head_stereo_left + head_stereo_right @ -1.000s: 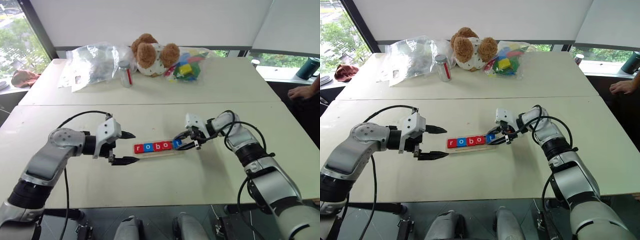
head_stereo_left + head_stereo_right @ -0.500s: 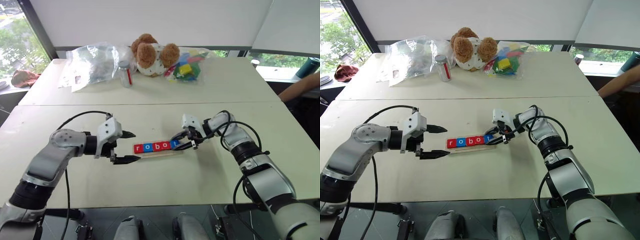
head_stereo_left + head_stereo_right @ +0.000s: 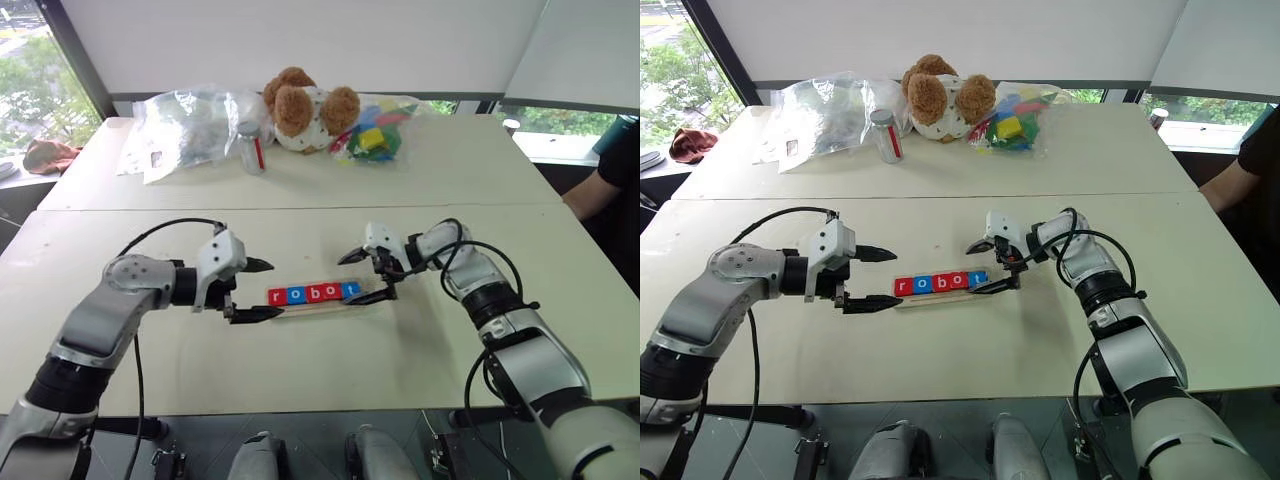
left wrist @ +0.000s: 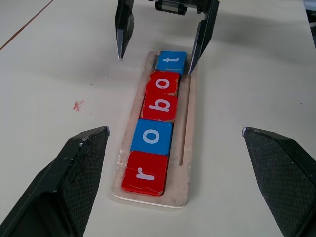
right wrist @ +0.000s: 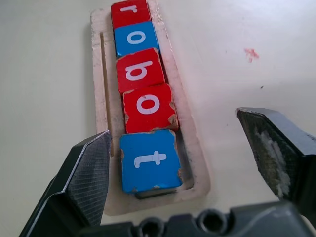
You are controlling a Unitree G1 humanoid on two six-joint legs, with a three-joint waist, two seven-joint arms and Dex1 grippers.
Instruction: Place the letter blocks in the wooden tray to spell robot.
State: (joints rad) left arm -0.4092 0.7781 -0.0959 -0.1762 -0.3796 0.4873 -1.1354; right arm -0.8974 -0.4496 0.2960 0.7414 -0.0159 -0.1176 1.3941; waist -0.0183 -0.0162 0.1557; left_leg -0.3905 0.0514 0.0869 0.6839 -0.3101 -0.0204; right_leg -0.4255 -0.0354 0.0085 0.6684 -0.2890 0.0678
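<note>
Left eye view: five letter blocks [image 3: 312,293] sit in the wooden tray [image 3: 318,305], spelling robot. The right gripper [image 3: 366,276] is spread apart around the t. The left gripper [image 3: 262,290] gapes apart at the tray's left end.

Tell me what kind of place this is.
Probably an office or lab room used for robot trials: two plain white tables pushed together, big windows with roller blinds, and toys like a teddy bear set out as props.
</note>
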